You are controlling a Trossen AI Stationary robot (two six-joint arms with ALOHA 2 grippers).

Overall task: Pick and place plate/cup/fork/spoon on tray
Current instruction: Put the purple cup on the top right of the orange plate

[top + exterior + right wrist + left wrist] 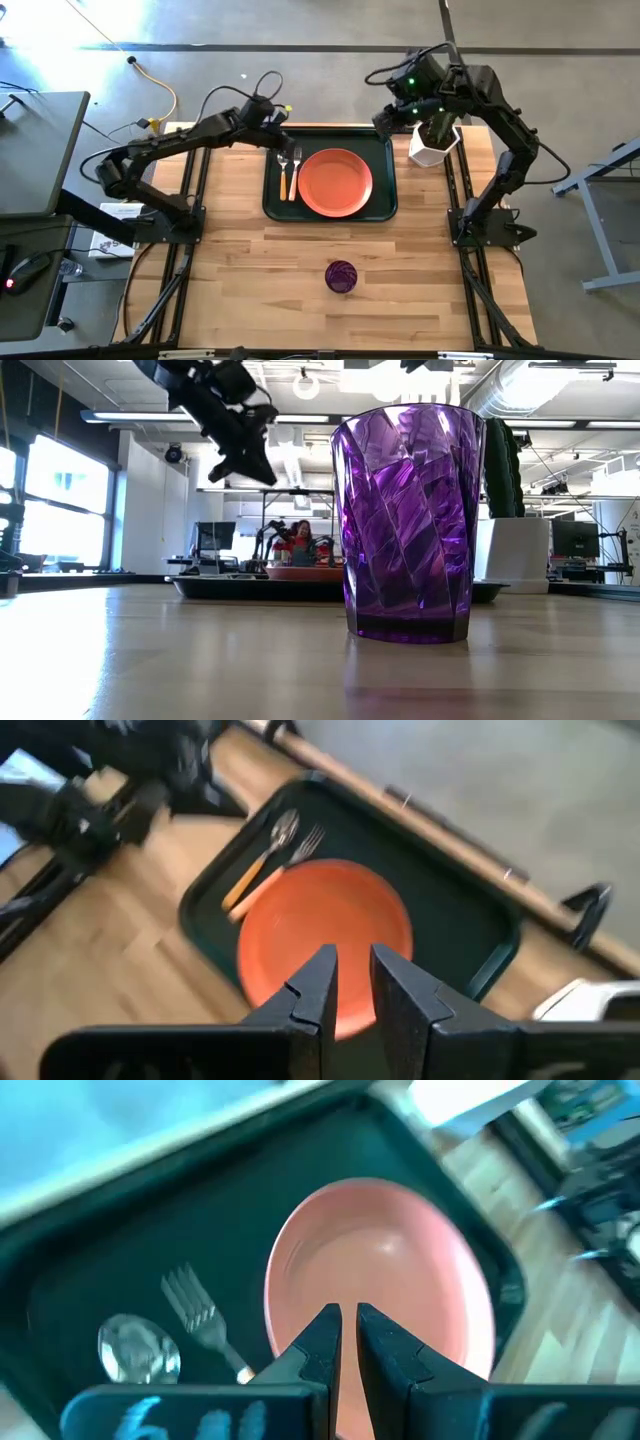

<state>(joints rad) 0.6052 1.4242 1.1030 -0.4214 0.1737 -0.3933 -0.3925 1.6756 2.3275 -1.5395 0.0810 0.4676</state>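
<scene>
The dark green tray (pixel 330 215) lies at the table's far middle. On it lie the orange-salmon plate (pixel 336 182) and, to the plate's left, the spoon (pixel 283 172) and the fork (pixel 297 170), side by side with their handles toward the near edge. The purple cup (pixel 341 276) stands upright on the table, nearer the front edge. My left gripper (pixel 283 140) hovers above the tray's far left part, shut and empty. My right gripper (pixel 385 120) hovers above the tray's far right corner, slightly open and empty.
A white planter (pixel 432 143) with a green cactus stands just right of the tray's far right corner, under the right arm. Bare wood stretches between the tray and the cup. In the low view the cup (pixel 405 525) fills the foreground.
</scene>
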